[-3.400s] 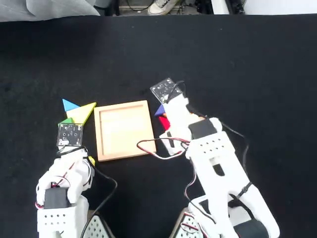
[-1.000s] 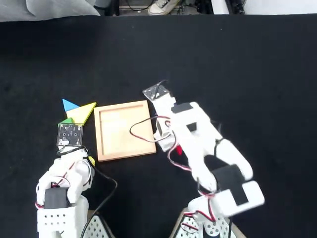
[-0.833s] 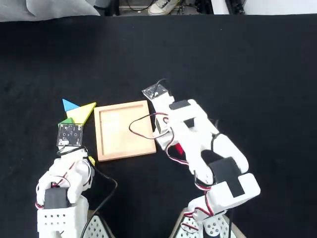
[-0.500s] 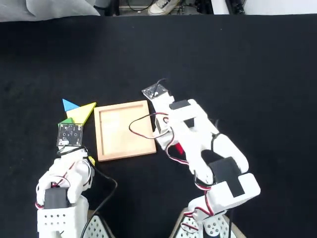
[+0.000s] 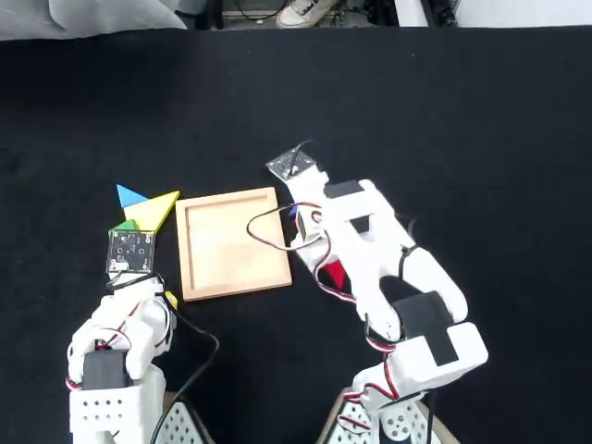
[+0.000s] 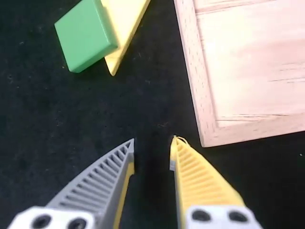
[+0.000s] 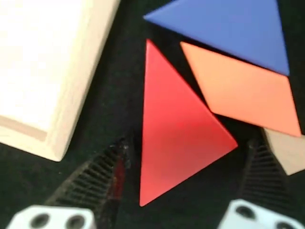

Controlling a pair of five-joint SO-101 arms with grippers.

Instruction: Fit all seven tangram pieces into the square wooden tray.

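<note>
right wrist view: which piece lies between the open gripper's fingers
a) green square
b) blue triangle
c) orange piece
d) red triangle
d: the red triangle lies flat on the black table between the spread fingers of the right gripper.

Located tray (image 5: pixel 231 242) at mid-tabletop (image 5: pixel 481 120). Found cluster of pieces (image 5: pixel 153 211) just beside its far left corner. Found near triangle (image 7: pixel 174 129) close off its right edge, parallelogram (image 7: pixel 238 90) just beside that, far triangle (image 7: pixel 228 24) behind, next to the parallelogram.
</note>
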